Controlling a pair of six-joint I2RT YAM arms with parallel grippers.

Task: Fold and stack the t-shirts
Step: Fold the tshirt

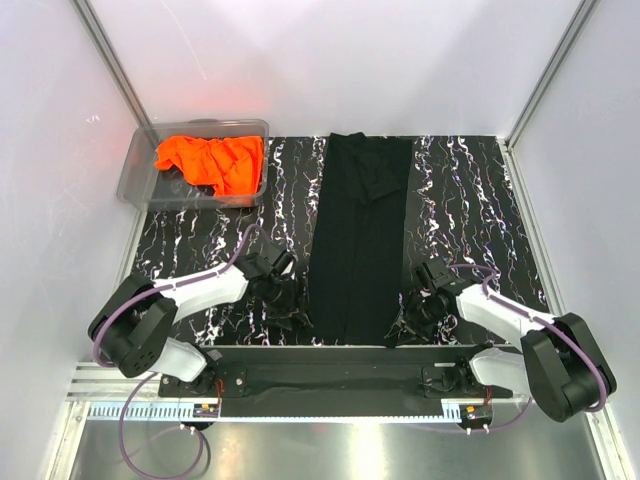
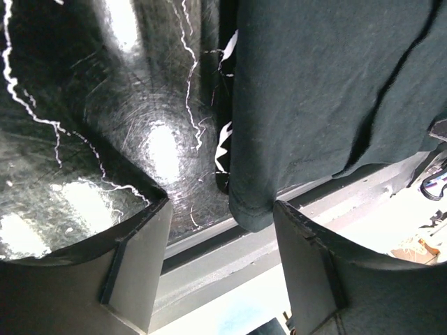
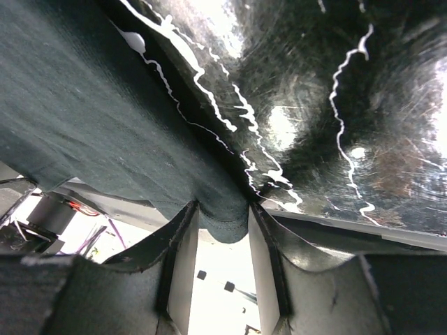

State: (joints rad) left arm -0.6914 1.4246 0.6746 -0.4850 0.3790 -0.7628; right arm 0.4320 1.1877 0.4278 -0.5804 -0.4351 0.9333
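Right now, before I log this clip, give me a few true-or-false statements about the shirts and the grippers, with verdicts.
1. The orange t-shirt lies inside the clear bin. True.
2. The black t-shirt is crumpled in a heap. False: it lies flat as a long narrow strip, running from the far side of the table to the near edge.
3. The left gripper is shut tight. False: its fingers stand wide apart, with the shirt's near corner in the gap.
4. The black t-shirt's near edge sits between the fingers of the right gripper. True.
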